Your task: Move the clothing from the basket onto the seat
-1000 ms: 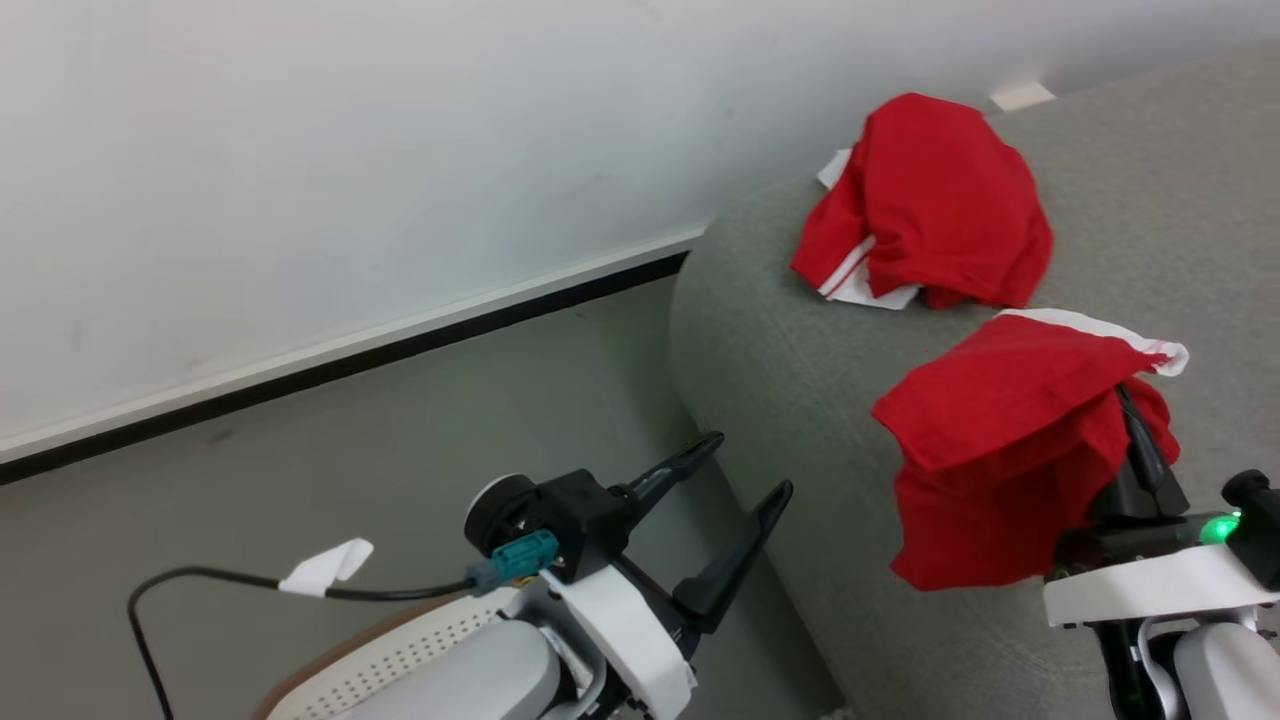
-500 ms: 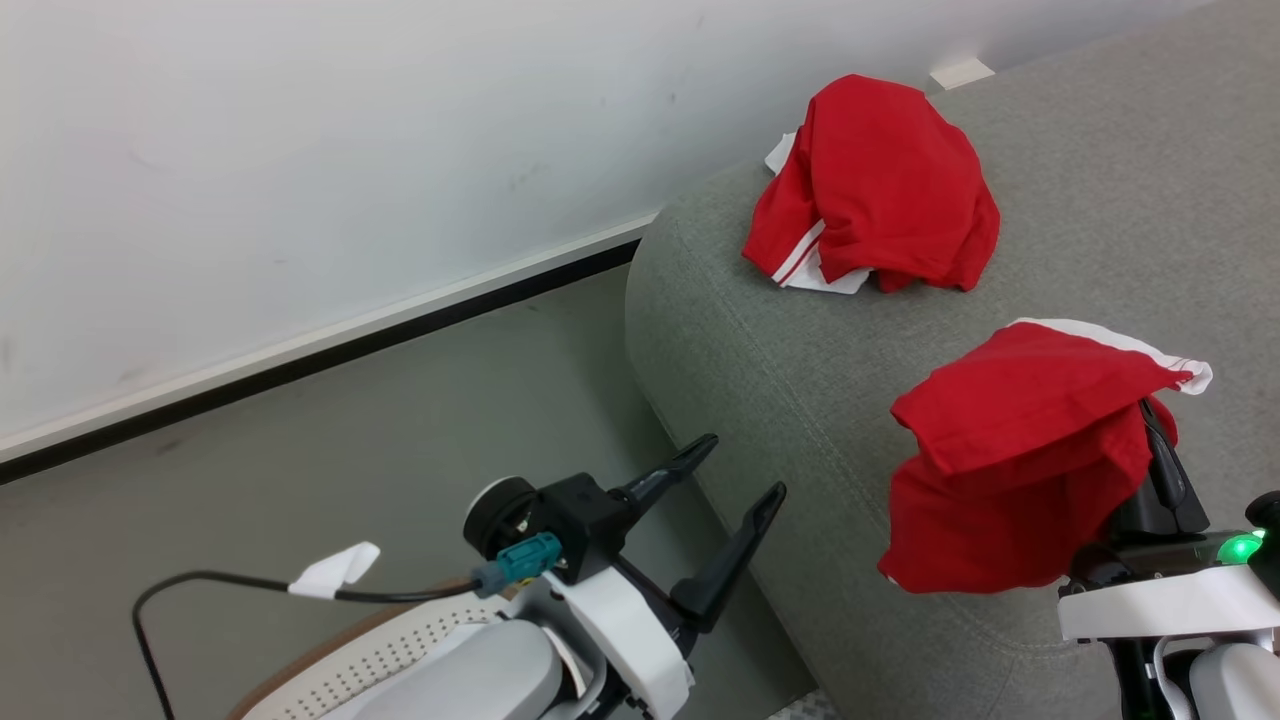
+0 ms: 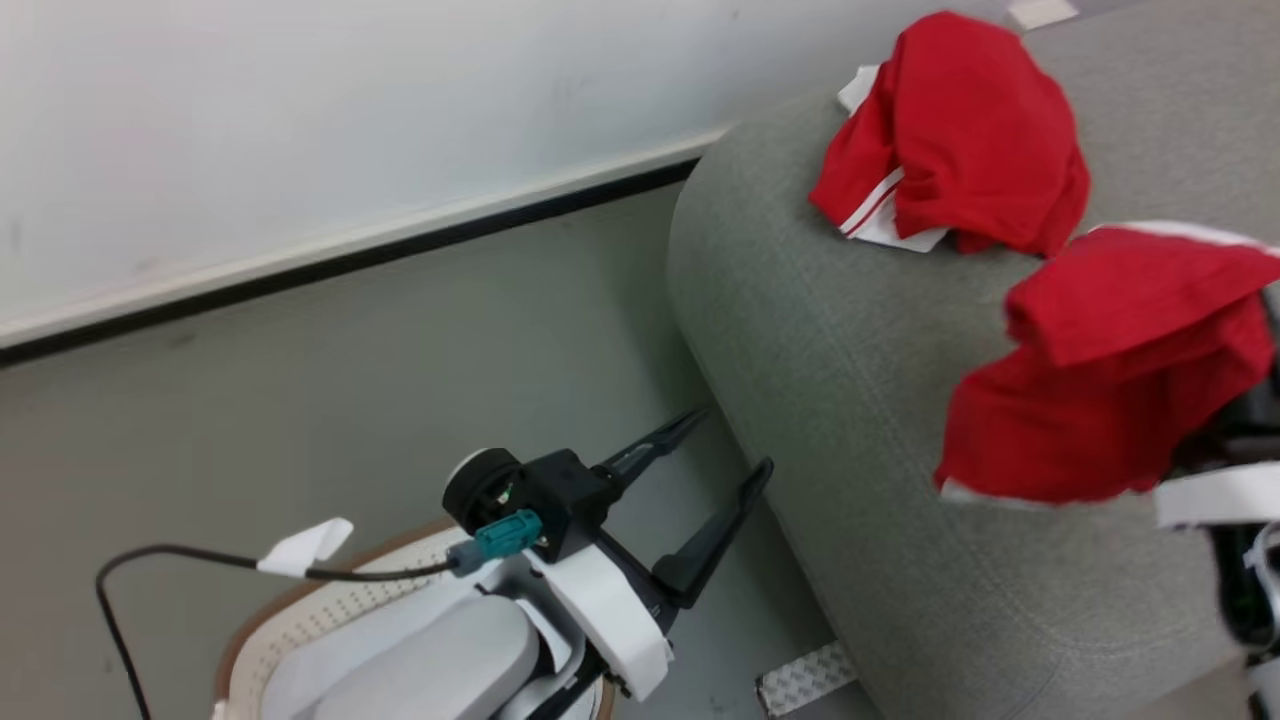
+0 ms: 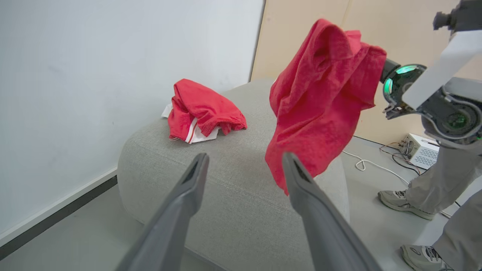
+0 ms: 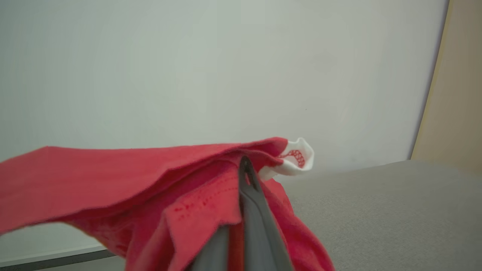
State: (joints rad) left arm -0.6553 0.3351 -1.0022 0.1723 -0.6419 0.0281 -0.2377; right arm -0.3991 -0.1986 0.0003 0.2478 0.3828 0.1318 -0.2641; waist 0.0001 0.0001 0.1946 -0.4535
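A red garment (image 3: 1110, 380) hangs bunched from my right gripper (image 5: 244, 165), which is shut on it above the grey seat (image 3: 850, 350). In the left wrist view this held clothing (image 4: 320, 101) dangles over the seat's near edge (image 4: 226, 180). A second red garment with white stripes (image 3: 970, 130) lies crumpled at the seat's far corner by the wall. My left gripper (image 3: 732, 440) is open and empty, off the seat's left side, over the floor. The cream perforated basket (image 3: 320, 612) peeks out under my left forearm at the lower left.
A white wall with a dark baseboard (image 3: 350, 255) runs behind the grey floor. A person's legs and shoes (image 4: 444, 188) stand right of the seat, near a white box (image 4: 421, 150) with cables. A textured patch (image 3: 805, 675) lies on the floor by the seat's base.
The head view has shifted. The held garment now sits a little closer to the garment lying on the seat. My left gripper stays open.
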